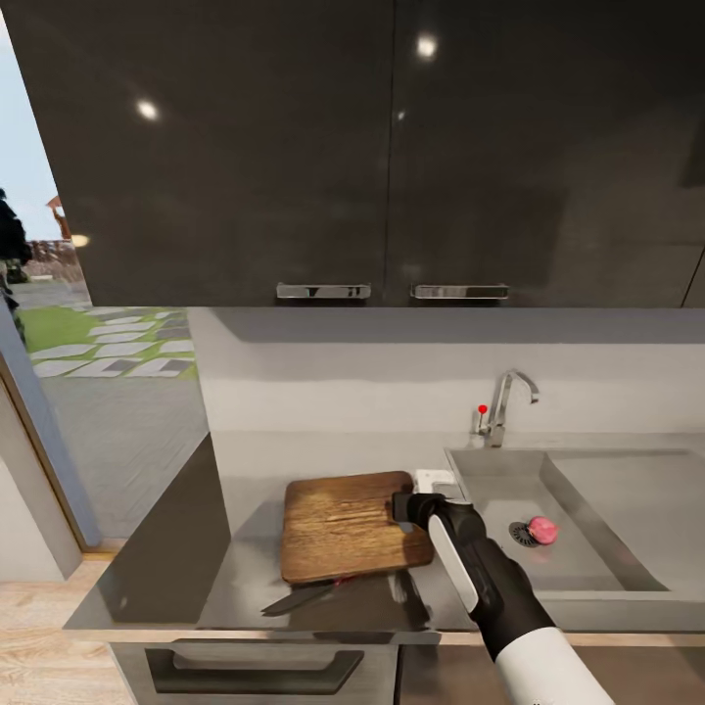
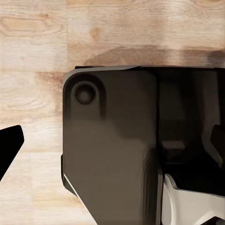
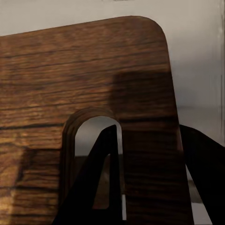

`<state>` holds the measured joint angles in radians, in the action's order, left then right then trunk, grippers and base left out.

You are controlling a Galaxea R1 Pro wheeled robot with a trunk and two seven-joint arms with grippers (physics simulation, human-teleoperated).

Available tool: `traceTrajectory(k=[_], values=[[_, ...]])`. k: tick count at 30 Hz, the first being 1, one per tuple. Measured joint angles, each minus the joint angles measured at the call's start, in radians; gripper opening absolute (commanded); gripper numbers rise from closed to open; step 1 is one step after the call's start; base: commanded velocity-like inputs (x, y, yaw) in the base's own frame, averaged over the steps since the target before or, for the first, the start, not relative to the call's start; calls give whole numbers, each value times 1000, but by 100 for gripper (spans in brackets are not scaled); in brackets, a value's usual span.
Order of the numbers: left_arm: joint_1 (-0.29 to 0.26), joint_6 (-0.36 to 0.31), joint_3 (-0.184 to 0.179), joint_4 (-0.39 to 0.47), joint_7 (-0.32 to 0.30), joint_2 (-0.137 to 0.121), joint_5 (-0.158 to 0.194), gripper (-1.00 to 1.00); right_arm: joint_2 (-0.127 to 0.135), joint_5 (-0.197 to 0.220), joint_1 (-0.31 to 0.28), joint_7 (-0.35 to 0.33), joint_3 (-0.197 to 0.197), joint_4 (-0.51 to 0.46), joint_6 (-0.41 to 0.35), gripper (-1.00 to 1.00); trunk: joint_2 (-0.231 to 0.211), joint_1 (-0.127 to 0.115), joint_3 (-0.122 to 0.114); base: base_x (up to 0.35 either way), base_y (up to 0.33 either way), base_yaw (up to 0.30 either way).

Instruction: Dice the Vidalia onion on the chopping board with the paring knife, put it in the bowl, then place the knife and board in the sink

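Even soft light, ceiling-lamp glints on cabinets (image 1: 294,147), wrist views blurry

I see two chrome bar handles (image 1: 323,291) low on the glossy black upper cabinet doors (image 1: 294,147). A bent chrome tap (image 1: 509,397) with a small red knob (image 1: 482,409) stands against the pale grey wall (image 1: 392,372). A round dark drain grate (image 1: 522,534) sits in the basin. Beyond the left opening I make out grass and pale stepping stones (image 1: 108,348). Pale wood-plank flooring (image 2: 33,70) lies below.

Chopping board (image 1: 345,527) brown, dark wood grain; Vidalia onion (image 1: 542,530) pinkish-red; countertop (image 1: 176,548) glossy grey; upper cabinets (image 1: 294,147) glossy black.
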<state>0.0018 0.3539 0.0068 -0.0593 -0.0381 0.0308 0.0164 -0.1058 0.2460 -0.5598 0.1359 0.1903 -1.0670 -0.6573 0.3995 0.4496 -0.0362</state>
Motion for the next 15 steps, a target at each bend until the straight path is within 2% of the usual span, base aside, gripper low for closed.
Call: traceTrajectory(k=[6, 13, 15], values=[[0, 0, 0, 0, 0, 0, 0, 100, 5, 0, 0, 4, -48, -2, -6, -100, 0, 0, 0, 0, 0, 0], [-1, 0, -2, 1, 0, 1, 0, 100, 23, -5, 0, 7, -59, -6, -11, -100, 0, 0, 0, 0, 0, 0], [0, 0, -3, 0, 0, 1, 0, 100, 29, -8, -20, 17, -60, -8, -25, -100, 0, 0, 0, 0, 0, 0]])
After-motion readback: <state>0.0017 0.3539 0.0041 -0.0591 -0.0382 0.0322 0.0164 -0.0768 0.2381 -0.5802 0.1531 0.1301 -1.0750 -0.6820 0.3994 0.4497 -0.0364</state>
